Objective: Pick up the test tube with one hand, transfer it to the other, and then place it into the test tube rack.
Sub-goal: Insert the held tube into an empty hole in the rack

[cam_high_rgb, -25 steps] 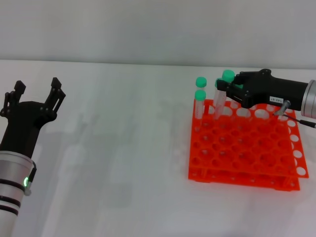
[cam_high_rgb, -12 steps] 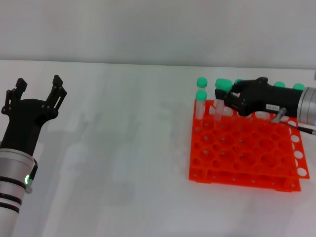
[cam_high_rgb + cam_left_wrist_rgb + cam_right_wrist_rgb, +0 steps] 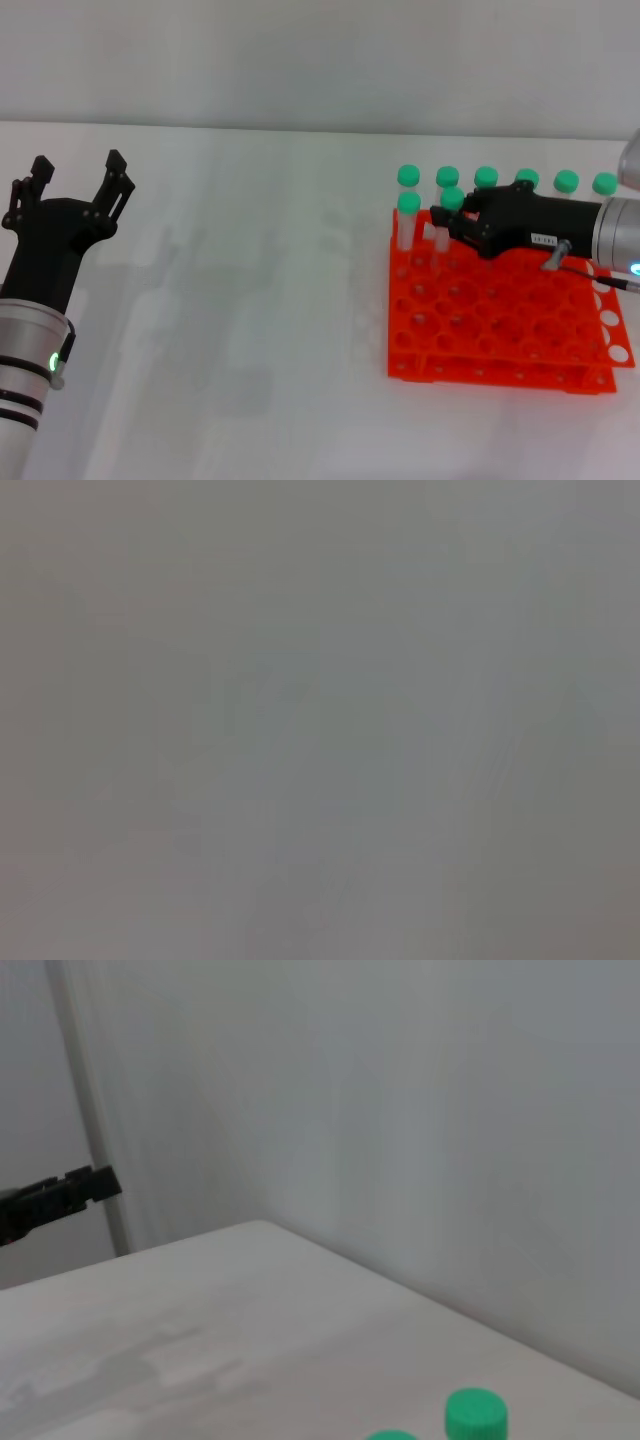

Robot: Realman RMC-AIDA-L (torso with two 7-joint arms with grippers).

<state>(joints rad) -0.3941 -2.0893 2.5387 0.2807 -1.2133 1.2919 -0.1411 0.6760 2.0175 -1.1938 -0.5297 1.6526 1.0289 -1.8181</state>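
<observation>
The orange test tube rack stands on the right of the white table. My right gripper reaches in from the right and is shut on the test tube, just under its green cap. The tube stands upright with its lower end down in a second-row hole, next to another green-capped tube. My left gripper is open and empty above the table at the far left; it also shows far off in the right wrist view. The left wrist view shows only grey blur.
Several more green-capped tubes fill the rack's back row. Two green caps show low in the right wrist view. A grey wall runs behind the table. Most rack holes nearer me are empty.
My right gripper has come down with the test tube, which went from tilted above the rack to upright in a second-row hole. The back-row caps are now uncovered. The left arm has barely moved.
</observation>
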